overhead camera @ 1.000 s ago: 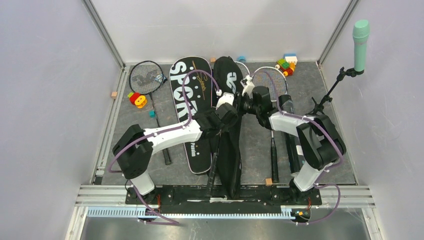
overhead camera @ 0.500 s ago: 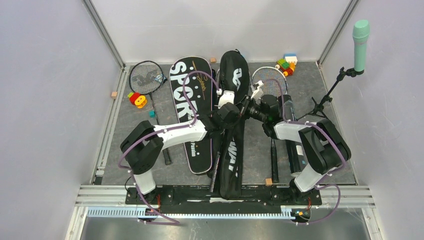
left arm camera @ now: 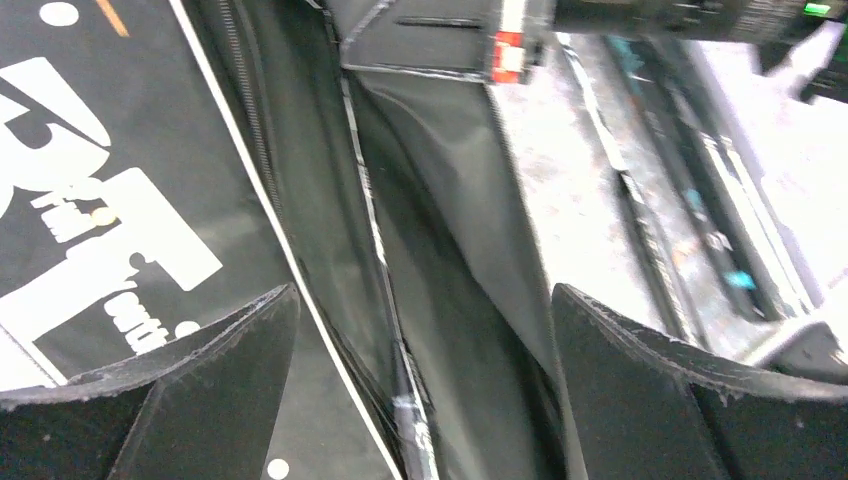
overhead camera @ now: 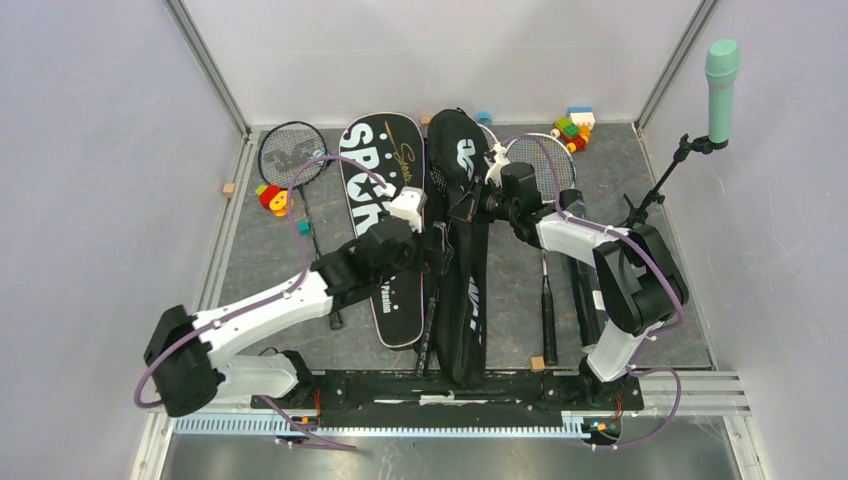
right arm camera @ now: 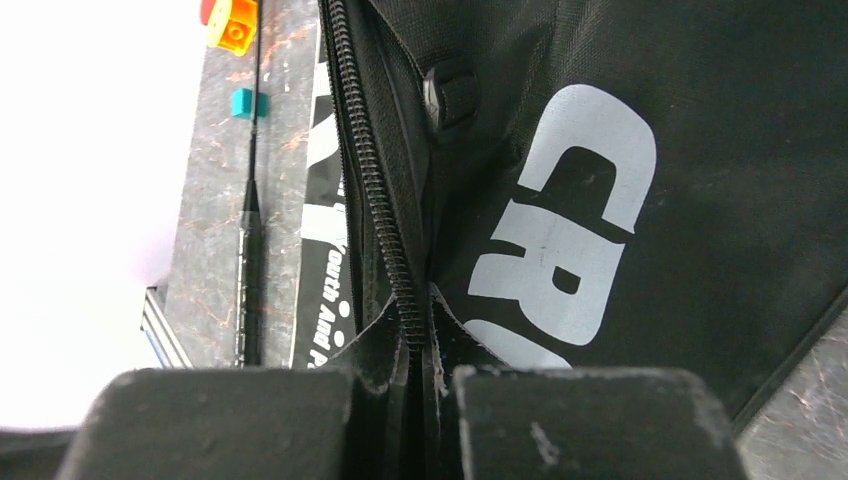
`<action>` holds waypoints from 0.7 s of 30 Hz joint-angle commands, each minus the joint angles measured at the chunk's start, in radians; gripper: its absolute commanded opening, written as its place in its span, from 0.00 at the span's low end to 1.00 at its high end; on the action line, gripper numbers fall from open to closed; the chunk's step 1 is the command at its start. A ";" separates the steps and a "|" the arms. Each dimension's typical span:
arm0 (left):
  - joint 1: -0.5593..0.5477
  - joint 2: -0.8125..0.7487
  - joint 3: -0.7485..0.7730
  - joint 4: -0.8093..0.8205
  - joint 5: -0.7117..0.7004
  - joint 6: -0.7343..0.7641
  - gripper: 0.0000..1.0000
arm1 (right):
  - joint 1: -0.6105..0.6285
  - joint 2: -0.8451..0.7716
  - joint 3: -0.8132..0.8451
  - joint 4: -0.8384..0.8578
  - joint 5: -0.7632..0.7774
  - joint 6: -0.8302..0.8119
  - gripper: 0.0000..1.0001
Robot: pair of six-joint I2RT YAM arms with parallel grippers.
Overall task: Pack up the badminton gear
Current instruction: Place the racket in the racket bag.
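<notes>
The black "CROSSWAY" bag (overhead camera: 462, 300) lies lengthwise mid-table, its far end raised. My right gripper (overhead camera: 470, 205) (right arm camera: 432, 375) is shut on that bag's zip edge (right arm camera: 380, 200). Open and holding nothing, my left gripper (overhead camera: 425, 240) (left arm camera: 422, 295) hovers over the seam between this bag (left arm camera: 440, 200) and the flat "SPORT" bag (overhead camera: 375, 160) (left arm camera: 100, 200). A racket handle (overhead camera: 428, 330) pokes out between the bags. One racket (overhead camera: 291, 155) lies far left. Another racket (overhead camera: 545, 160) and a black tube (overhead camera: 585, 290) lie to the right.
A mint-green microphone (overhead camera: 720, 75) on a black stand stands at the far right. Coloured blocks (overhead camera: 572, 130) sit at the back right, a red-yellow toy (overhead camera: 273, 198) and a teal block (overhead camera: 303, 228) at the left. A wooden cube (overhead camera: 538, 362) lies near the front rail.
My left gripper has opened, let go of the CROSSWAY bag and drawn back to the left. The bag's far end has shifted back and forth. The right gripper stays shut on its zip edge.
</notes>
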State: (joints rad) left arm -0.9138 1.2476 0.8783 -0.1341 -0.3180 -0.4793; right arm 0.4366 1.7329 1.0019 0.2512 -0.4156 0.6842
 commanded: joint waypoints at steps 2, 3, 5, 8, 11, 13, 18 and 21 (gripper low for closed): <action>-0.003 -0.047 -0.053 -0.096 0.355 -0.050 1.00 | -0.004 0.009 0.023 0.018 0.056 -0.002 0.00; -0.004 -0.043 -0.069 -0.097 0.373 -0.072 1.00 | -0.004 0.010 0.020 0.021 0.050 0.000 0.00; -0.005 -0.036 -0.108 -0.107 0.370 -0.097 0.98 | -0.002 0.010 0.011 0.033 0.030 0.000 0.00; -0.007 -0.026 -0.157 -0.104 0.353 -0.113 0.95 | -0.003 0.008 -0.001 0.034 0.019 -0.006 0.00; -0.015 0.012 -0.173 -0.065 0.367 -0.126 0.88 | -0.002 0.004 -0.023 0.051 0.015 -0.005 0.00; -0.024 0.046 -0.175 -0.028 0.386 -0.136 0.83 | -0.002 0.004 -0.042 0.066 0.014 0.000 0.00; -0.053 0.125 -0.174 0.009 0.355 -0.162 0.68 | -0.002 0.011 -0.072 0.088 -0.002 0.012 0.00; -0.071 0.170 -0.157 -0.006 0.263 -0.159 0.61 | 0.001 0.013 -0.085 0.103 -0.003 0.020 0.00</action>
State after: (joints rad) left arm -0.9634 1.3750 0.6956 -0.1764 0.0269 -0.6003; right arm 0.4366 1.7462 0.9310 0.2836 -0.3901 0.6910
